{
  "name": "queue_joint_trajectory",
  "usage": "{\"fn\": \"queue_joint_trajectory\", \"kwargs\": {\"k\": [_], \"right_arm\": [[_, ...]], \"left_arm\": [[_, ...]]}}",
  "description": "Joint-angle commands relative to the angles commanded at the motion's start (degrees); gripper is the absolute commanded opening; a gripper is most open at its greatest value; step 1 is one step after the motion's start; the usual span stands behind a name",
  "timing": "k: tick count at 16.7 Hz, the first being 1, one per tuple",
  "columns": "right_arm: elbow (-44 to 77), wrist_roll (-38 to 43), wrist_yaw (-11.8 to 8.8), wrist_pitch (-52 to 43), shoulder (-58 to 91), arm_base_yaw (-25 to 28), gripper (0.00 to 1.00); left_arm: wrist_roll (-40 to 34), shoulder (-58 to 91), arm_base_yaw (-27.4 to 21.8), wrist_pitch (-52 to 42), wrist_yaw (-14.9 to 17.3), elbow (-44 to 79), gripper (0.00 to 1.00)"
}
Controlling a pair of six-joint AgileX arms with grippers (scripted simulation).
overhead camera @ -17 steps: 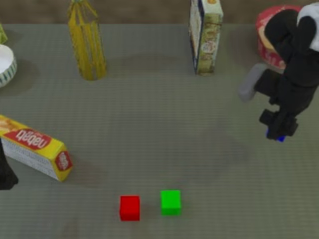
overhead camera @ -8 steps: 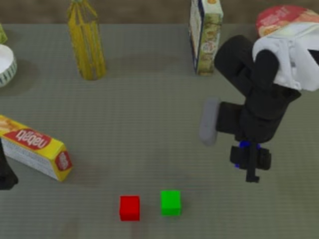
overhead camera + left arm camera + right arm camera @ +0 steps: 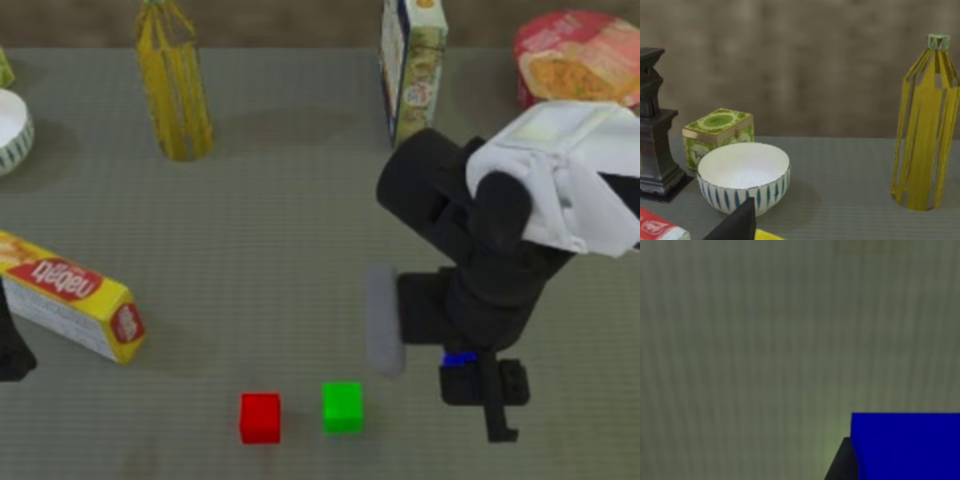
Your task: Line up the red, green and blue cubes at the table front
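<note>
At the near edge of the grey-olive woven table (image 3: 300, 250) sit two small cubes side by side: one bright red cube (image 3: 260, 417), one bright green cube (image 3: 342, 406). Just right of them, the right gripper (image 3: 482, 385) is clamped on one deep blue cube (image 3: 460, 358). The left arm (image 3: 12, 350) is parked at the left edge; its finger state cannot be told.
</note>
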Motion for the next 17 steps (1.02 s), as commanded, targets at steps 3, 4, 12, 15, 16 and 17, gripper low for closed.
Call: {"fn": "queue_joint_trajectory", "kwargs": {"k": [3,4,12,15,16,17], "right_arm": [[-0.48,0.14,0.01,0.98,0.6,-0.16,0.0],[-1.32,0.15,0.03,2.36,1.08,-0.16,0.0],[-9.36,0.13,0.03,15.72,6.36,0.04,0.0],[-9.36,0.13,0.03,15.72,6.36,0.04,0.0],[-9.36,0.13,0.03,15.72,6.36,0.04,0.08],[-9.36,0.13,0.03,15.72,6.36,0.04,0.15]], "left_arm": [[0.0,0.0,0.0,0.0,0.0,0.0,1.0],[0.0,0.0,0.0,0.0,0.0,0.0,1.0],[0.0,0.0,0.0,0.0,0.0,0.0,1.0],[0.0,0.0,0.0,0.0,0.0,0.0,1.0],[0.0,0.0,0.0,0.0,0.0,0.0,1.0],[0.0,0.0,0.0,0.0,0.0,0.0,1.0]]}}
